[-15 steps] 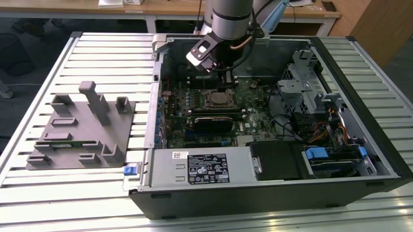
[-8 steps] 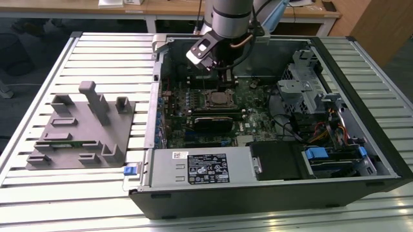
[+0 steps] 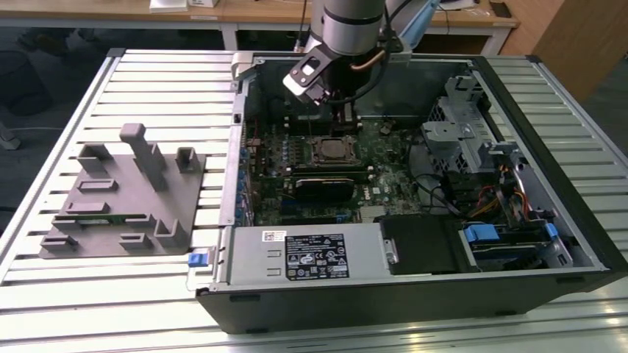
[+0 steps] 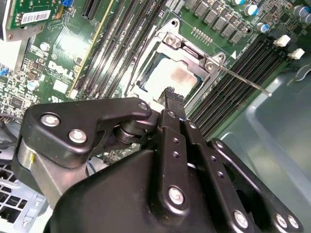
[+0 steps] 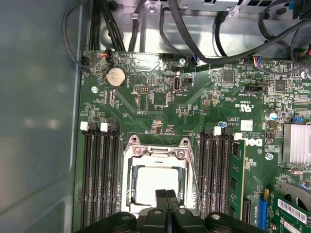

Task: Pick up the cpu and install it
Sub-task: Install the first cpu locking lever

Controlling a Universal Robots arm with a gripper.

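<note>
Gripper over the seated cpu, fingers closed and empty.

In the first wrist view the gripper (image 5: 167, 193) hangs over the cpu (image 5: 146, 182), its two fingers pressed together with nothing between them. The cpu lies flat inside the metal socket frame (image 5: 158, 151) on the green motherboard (image 5: 160, 97), silvery top up. In the exterior view the arm reaches into the open computer case (image 3: 393, 309) — the grey tray (image 3: 98, 232) sits outside it, on the exterior view's left.
</note>
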